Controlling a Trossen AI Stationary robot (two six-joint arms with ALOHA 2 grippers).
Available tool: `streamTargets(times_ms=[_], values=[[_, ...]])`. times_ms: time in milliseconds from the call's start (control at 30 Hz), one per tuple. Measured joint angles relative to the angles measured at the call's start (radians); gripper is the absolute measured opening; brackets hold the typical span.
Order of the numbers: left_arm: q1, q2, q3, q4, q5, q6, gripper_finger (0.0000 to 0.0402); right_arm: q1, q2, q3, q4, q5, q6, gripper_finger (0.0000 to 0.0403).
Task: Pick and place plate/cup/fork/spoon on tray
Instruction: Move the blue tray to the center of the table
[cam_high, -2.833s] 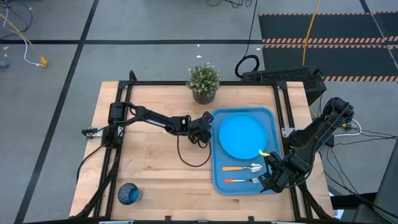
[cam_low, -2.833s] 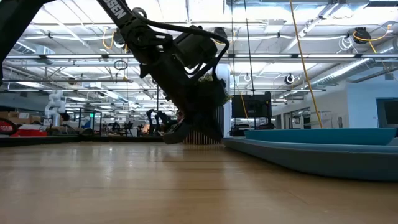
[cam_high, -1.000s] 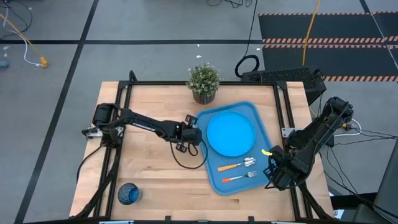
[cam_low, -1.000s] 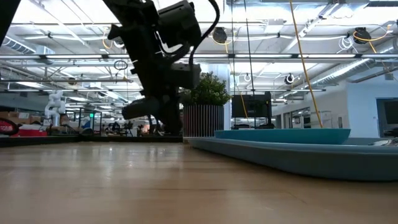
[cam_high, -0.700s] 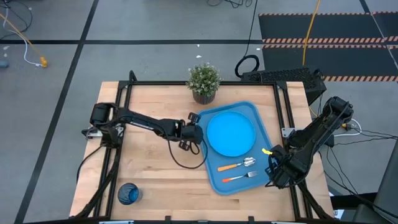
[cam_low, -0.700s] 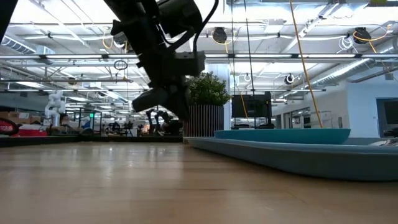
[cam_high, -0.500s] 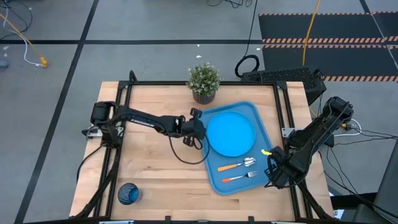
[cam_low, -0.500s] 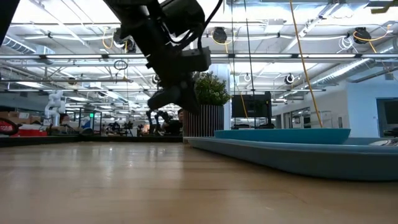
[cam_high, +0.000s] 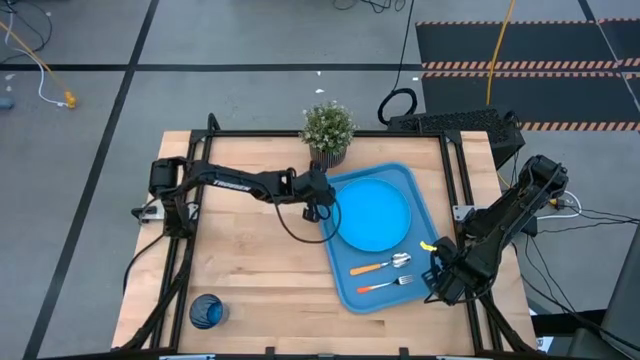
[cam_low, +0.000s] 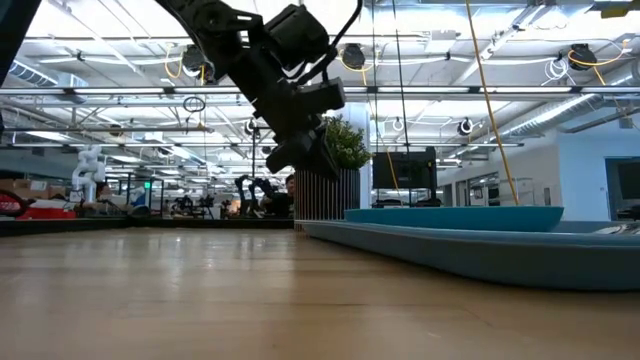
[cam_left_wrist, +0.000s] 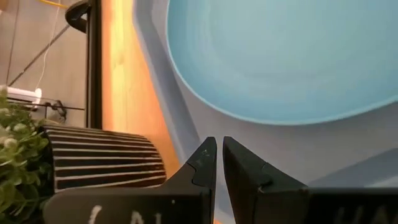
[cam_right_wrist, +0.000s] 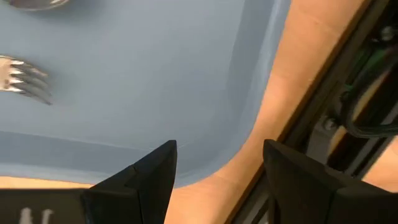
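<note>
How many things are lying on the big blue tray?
3: the plate on the tray's far half, the spoon nearer, the fork nearest. The cup sits off it.

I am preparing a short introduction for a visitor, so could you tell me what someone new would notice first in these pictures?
The eye goes first to the big blue tray on the table's right half, with the bright round plate on it and the spoon and fork laid beside the plate. Next comes the left gripper, nearly shut, at the tray's edge near the potted plant. The cup stands alone at the table's near left corner.
</note>
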Motion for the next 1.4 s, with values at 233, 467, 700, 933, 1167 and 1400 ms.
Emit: streamTargets(times_ms=[233, 467, 700, 933, 1167, 1400], values=[[0.033, 0.000, 0.001, 0.000, 0.015, -0.002, 0.0031, 0.000, 0.000, -0.059, -0.004, -0.001, -0.002, 0.0231], [0.038, 0.000, 0.001, 0.000, 0.030, -0.022, 0.0031, 0.000, 0.000, -0.093, -0.002, -0.002, -0.019, 0.0231], [0.036, 0.000, 0.001, 0.000, 0.030, -0.039, 0.0031, 0.000, 0.000, -0.093, -0.002, 0.055, -0.072, 0.0231], [0.025, 0.000, 0.001, -0.026, 0.044, -0.056, 0.0031, -0.002, 0.000, -0.126, 0.040, 0.050, -0.084, 0.0231], [0.008, 0.000, 0.001, -0.030, 0.044, -0.068, 0.0031, -0.002, 0.000, -0.187, 0.129, 0.048, -0.076, 0.0231], [0.004, 0.000, 0.001, -0.030, 0.044, -0.070, 0.0031, -0.002, -0.001, -0.188, 0.132, 0.051, -0.101, 0.0221]])
